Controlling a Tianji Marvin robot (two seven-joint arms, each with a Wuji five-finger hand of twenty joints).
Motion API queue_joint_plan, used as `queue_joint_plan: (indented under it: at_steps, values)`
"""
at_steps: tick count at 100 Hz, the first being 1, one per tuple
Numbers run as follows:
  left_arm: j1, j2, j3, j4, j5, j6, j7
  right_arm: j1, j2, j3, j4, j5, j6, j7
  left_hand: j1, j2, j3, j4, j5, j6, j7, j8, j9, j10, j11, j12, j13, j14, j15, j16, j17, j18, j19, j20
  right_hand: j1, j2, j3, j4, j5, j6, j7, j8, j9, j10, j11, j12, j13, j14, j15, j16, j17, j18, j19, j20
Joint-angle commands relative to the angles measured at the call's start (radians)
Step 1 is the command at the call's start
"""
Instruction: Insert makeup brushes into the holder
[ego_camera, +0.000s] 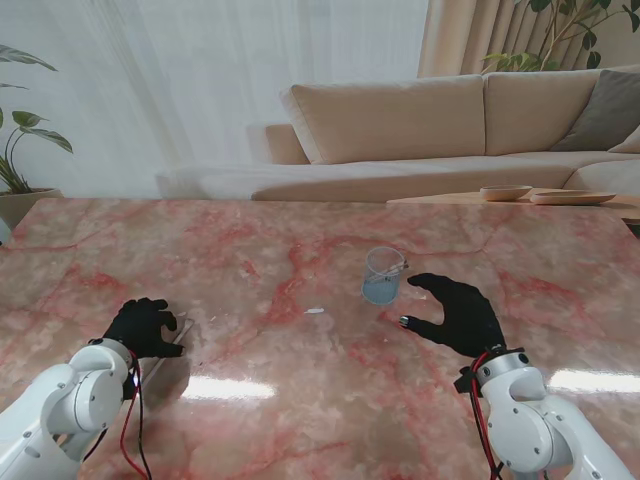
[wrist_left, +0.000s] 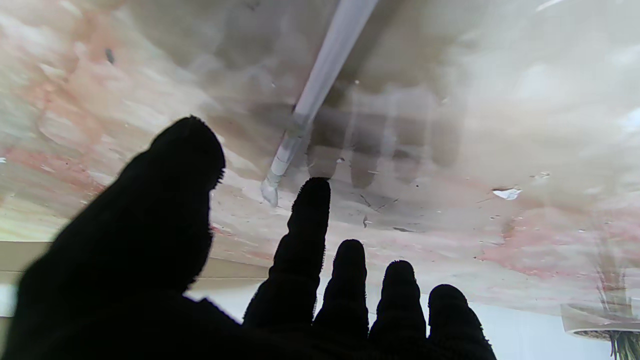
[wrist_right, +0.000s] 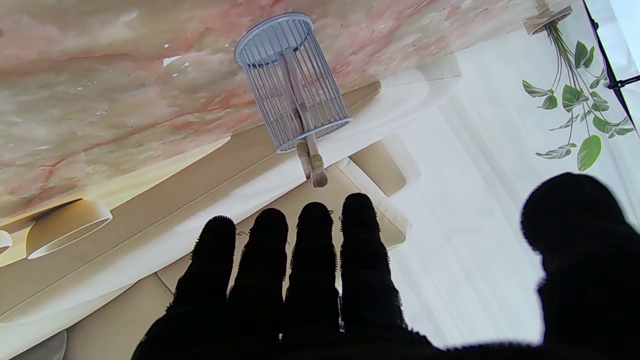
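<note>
Table (ego_camera: 300, 400): pink-veined marble, glossy, with window glare nearer to me.
Holder (ego_camera: 383, 276): pale wire-mesh cup, upright, right of centre. Open mouth faced up.
Holder, right wrist view (wrist_right: 292, 82): bars vertical, round rim clear.
Brushes in holder (wrist_right: 306, 125): two, standing in the cup, long axes roughly along the cup's axis, slightly leaning. Thick ends poked out past the rim. In the stand view they showed as thin pale sticks slanting across the cup's top.
Loose brush (wrist_left: 320, 85): pale, slim, lying flat on the table under the left hand.
Loose brush, axis: ran along the line of the fingers; white tip pointed away from the wrist, ending just beside the index fingertip (wrist_left: 315, 192).
Loose brush, stand view (ego_camera: 181, 334): a thin pale line showed at the hand's right edge, slanting down-left toward the wrist.
Left hand (ego_camera: 143, 326): black glove, palm down, low over the table at the left. Fingers spread, thumb apart. Nothing gripped. Whether the fingertips touched the brush I could not tell.
Right hand (ego_camera: 455, 310): black glove, just right of the holder, near but apart from it. Fingers side by side and extended, thumb held wide. Nothing held.
White fleck (ego_camera: 315, 311): small scrap on the marble between the two hands, left of the holder.
Sofa (ego_camera: 420, 130): beige, beyond the far table edge.
</note>
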Motion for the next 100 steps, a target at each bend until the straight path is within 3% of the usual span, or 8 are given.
queue_joint_plan:
  at_steps: [1,27,30,35,44,62,83,100]
  values:
    - [-0.006,-0.008,0.015,0.022,0.004,0.002,0.010,-0.003,0.000,-0.004,0.001,0.006,0.010,0.018,-0.016,-0.043,0.048,-0.028,0.040,-0.037,0.037,0.025,0.025,-0.013,0.004,0.003,-0.038,0.010,0.022,0.021,-0.006,0.010,-0.018,0.007,0.007,0.014,-0.021,0.033,0.000,-0.012,-0.009,0.011,-0.005,-0.009,-0.011,0.016,-0.029,-0.019,-0.004,-0.001,-0.018,-0.002,-0.023,0.000]
    - [-0.044,-0.016,0.073,0.078,-0.022,-0.019,0.084,0.002,-0.001,-0.016,0.001,0.013,0.029,0.019,0.060,-0.069,0.164,-0.039,0.129,-0.171,0.127,0.077,0.073,-0.034,0.023,0.011,-0.021,0.010,0.054,0.030,-0.009,0.016,-0.006,0.025,0.014,0.023,-0.029,0.034,0.003,-0.012,-0.008,0.014,-0.003,-0.008,-0.010,0.020,-0.031,-0.019,-0.004,0.000,-0.019,-0.002,-0.025,0.002]
    - [-0.047,-0.017,0.079,0.083,-0.021,-0.024,0.095,0.003,-0.001,-0.017,0.001,0.014,0.031,0.019,0.082,-0.085,0.158,-0.073,0.140,-0.193,0.151,0.094,0.083,-0.037,0.025,0.012,-0.017,0.010,0.061,0.029,-0.010,0.018,-0.002,0.032,0.014,0.024,-0.030,0.034,0.003,-0.012,-0.008,0.015,-0.003,-0.009,-0.009,0.021,-0.031,-0.019,-0.004,0.000,-0.019,-0.002,-0.025,0.002]
    - [-0.053,-0.019,0.089,0.094,-0.023,-0.037,0.115,0.003,-0.002,-0.019,0.001,0.017,0.032,0.019,0.118,-0.110,0.142,-0.104,0.159,-0.226,0.177,0.107,0.098,-0.041,0.031,0.014,-0.009,0.009,0.070,0.030,-0.011,0.018,0.003,0.042,0.016,0.026,-0.031,0.034,0.004,-0.013,-0.007,0.015,-0.002,-0.008,-0.009,0.022,-0.030,-0.020,-0.004,0.000,-0.019,-0.002,-0.025,0.002]
    - [-0.060,-0.020,0.103,0.104,-0.027,-0.059,0.135,0.005,-0.002,-0.021,0.001,0.018,0.034,0.018,0.171,-0.127,0.111,-0.125,0.187,-0.278,0.212,0.103,0.116,-0.046,0.037,0.016,-0.003,0.007,0.082,0.031,-0.012,0.017,0.004,0.050,0.017,0.027,-0.034,0.034,0.004,-0.013,-0.007,0.016,-0.002,-0.008,-0.009,0.022,-0.029,-0.020,-0.003,0.000,-0.018,-0.002,-0.025,0.003]
    - [-0.062,-0.017,0.116,0.096,-0.035,-0.113,0.124,0.005,-0.003,-0.023,0.003,0.023,0.037,0.017,0.255,-0.114,0.047,-0.110,0.223,-0.357,0.287,0.045,0.125,-0.058,0.038,0.013,-0.006,-0.003,0.091,0.024,-0.010,0.014,-0.006,0.047,0.021,0.033,-0.038,0.034,0.006,-0.013,-0.006,0.017,0.000,-0.008,-0.008,0.024,-0.028,-0.019,-0.003,0.001,-0.018,-0.002,-0.026,0.004]
    - [-0.072,-0.010,0.123,0.098,-0.047,-0.178,0.088,0.006,-0.004,-0.025,0.004,0.032,0.040,0.014,0.303,-0.080,0.080,-0.101,0.265,-0.426,0.311,0.028,0.126,-0.069,0.037,0.010,-0.009,-0.014,0.093,0.022,-0.009,0.009,-0.008,0.043,0.025,0.037,-0.043,0.035,0.008,-0.013,-0.006,0.018,0.003,-0.008,-0.006,0.027,-0.026,-0.019,-0.002,0.002,-0.016,-0.002,-0.025,0.006]
    - [-0.065,-0.005,0.105,0.091,-0.049,-0.200,0.053,0.005,-0.006,-0.025,0.006,0.037,0.041,0.009,0.254,-0.077,0.111,-0.104,0.241,-0.376,0.204,-0.084,0.108,-0.070,0.028,-0.002,-0.016,-0.018,0.081,0.012,-0.007,0.007,-0.019,0.026,0.027,0.038,-0.046,0.035,0.011,-0.013,-0.005,0.019,0.007,-0.008,-0.005,0.029,-0.023,-0.018,0.000,0.003,-0.015,0.000,-0.025,0.007]
